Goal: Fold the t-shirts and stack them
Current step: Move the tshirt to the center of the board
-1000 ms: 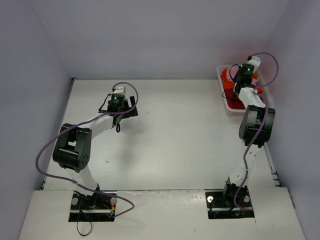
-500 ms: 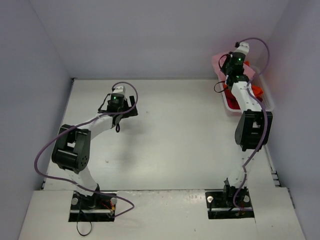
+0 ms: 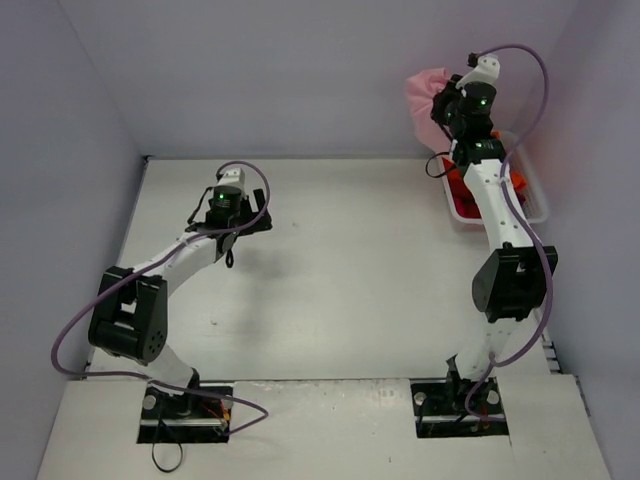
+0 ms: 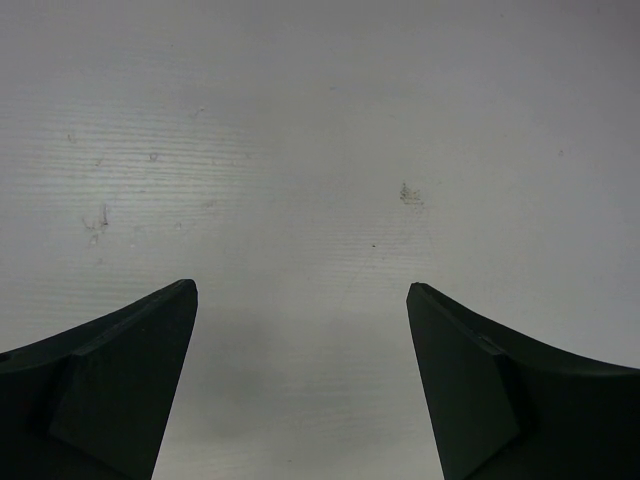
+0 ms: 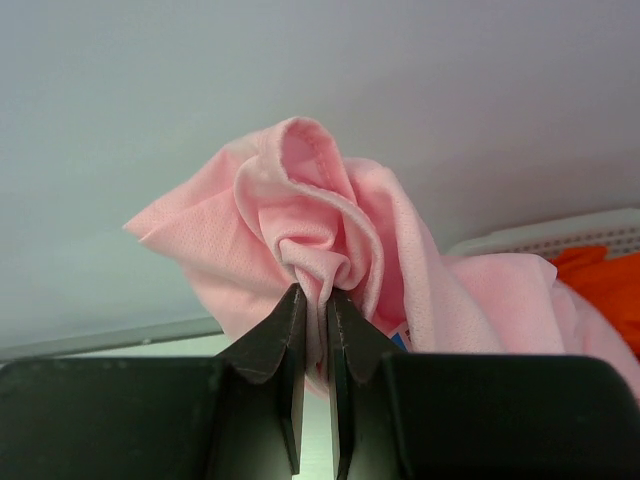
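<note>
The pink t-shirt point(image 5: 310, 215) is held in the air, bunched into loose folds. A gathered ridge of its cloth is pinched between the fingers of the right gripper point(image 5: 312, 300), whose jaws are clenched on the fabric with only a thin slit left between them. In the top view the pink t-shirt point(image 3: 424, 92) is seen as a crumpled mass just left of the right gripper point(image 3: 446, 103), set against the back wall point(image 3: 300, 80) and above the far right corner of the table point(image 3: 350, 270). In the right wrist view the cloth is seen to trail down and to the right, where it overlaps the orange-red t-shirts point(image 5: 605, 280). How far the lower hem reaches cannot be told. The orange-red t-shirts point(image 3: 462, 198) are piled inside the white mesh basket point(image 3: 537, 208), which is set at the far right edge of the table, partly hidden by the right arm extended over it. Well apart, over the far left part of the table, the left gripper point(image 3: 234, 226) is pointed down at the surface. In the left wrist view the left gripper point(image 4: 300, 300) is shown with its jaws released and spread wide, nothing lying between them, and only the pale, faintly scuffed table point(image 4: 300, 150) is seen beneath.
</note>
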Robot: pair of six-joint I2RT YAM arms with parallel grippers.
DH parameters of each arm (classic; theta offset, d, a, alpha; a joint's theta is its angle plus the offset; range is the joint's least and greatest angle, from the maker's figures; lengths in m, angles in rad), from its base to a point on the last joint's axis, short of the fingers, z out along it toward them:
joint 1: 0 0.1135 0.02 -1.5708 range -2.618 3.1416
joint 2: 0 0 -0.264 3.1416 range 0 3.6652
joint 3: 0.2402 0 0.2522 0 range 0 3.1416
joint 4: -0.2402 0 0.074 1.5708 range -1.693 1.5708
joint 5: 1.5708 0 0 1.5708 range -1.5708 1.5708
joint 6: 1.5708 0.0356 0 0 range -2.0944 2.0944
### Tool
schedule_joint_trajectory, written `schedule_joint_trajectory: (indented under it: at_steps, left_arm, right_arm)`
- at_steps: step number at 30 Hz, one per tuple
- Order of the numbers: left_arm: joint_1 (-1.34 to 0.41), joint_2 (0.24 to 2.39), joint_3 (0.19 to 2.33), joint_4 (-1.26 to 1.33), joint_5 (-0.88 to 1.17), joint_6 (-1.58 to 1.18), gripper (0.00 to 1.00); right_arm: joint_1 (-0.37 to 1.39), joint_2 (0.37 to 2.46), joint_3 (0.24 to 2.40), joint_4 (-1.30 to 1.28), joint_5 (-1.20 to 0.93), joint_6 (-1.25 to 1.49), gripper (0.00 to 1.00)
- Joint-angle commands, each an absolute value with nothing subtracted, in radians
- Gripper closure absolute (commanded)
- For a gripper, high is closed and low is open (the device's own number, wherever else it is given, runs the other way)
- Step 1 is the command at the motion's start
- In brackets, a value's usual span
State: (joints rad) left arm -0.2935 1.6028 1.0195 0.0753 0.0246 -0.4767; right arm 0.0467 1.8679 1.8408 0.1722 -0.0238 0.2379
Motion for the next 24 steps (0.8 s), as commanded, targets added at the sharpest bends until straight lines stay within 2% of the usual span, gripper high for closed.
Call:
schedule_joint_trajectory:
  at_steps: [1, 11, 24]
  left_arm:
    - [-0.295, 1.511, 1.040, 0.081, 0.017, -0.485, 0.18]
    - [-0.295, 1.408, 1.065, 0.023, 0.026, -0.506, 0.18]
    - [-0.296, 1.310, 1.066, 0.020, 0.063, -0.564, 0.23]
  right_arm:
    - [0.066, 1.778, 1.885, 0.207, -0.089, 0.287, 1.00]
    - [0.124, 1.640, 1.792, 0.190, -0.167, 0.350, 1.00]
    - [0.135, 1.540, 1.879, 0.150, -0.422, 0.443, 1.00]
